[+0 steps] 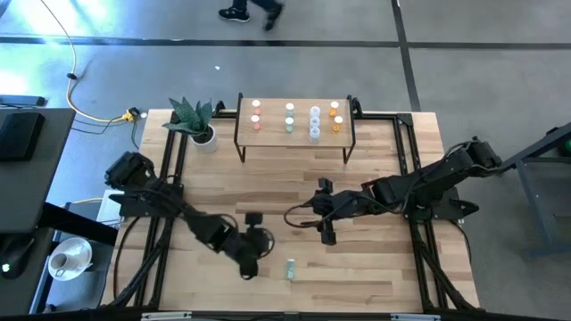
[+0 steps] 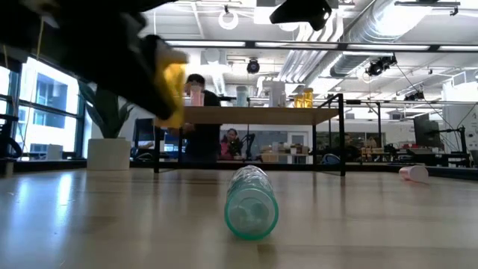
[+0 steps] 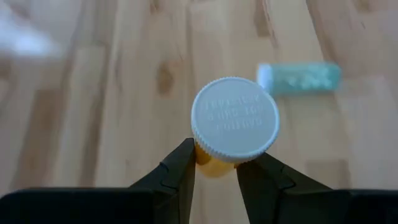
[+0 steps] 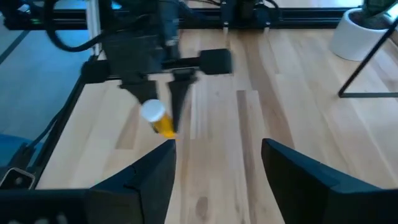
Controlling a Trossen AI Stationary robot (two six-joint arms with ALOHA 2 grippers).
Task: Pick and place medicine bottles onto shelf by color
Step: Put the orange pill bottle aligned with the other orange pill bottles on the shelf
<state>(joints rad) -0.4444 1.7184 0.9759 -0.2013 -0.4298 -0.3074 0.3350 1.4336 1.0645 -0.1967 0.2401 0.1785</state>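
My left gripper (image 1: 249,266) hangs over the table's near middle, shut on an orange medicine bottle (image 4: 163,124) with a white cap (image 3: 235,119). Just right of it, a green bottle (image 1: 291,268) lies on its side on the tabletop, also seen in the low view (image 2: 252,203) and the left wrist view (image 3: 300,78). My right gripper (image 4: 217,171) is open and holds nothing above the table's middle (image 1: 326,234). The shelf (image 1: 294,135) stands at the far edge with pink, green, clear and orange bottles upright on it in columns. My left gripper pinches the orange bottle's body (image 3: 211,167) just below the white cap between its two fingers (image 3: 180,165). The fingers slant downward and lie across the bottle. The bottle is lifted clear of the table and tilted, its cap end sticking out beyond the fingers (image 4: 152,112).
A potted plant (image 1: 198,123) stands left of the shelf. Black frame rails (image 1: 169,178) run along the table's left and right sides. A small pinkish thing (image 2: 414,173) lies on the table at the far right of the low view. People are in the room behind.
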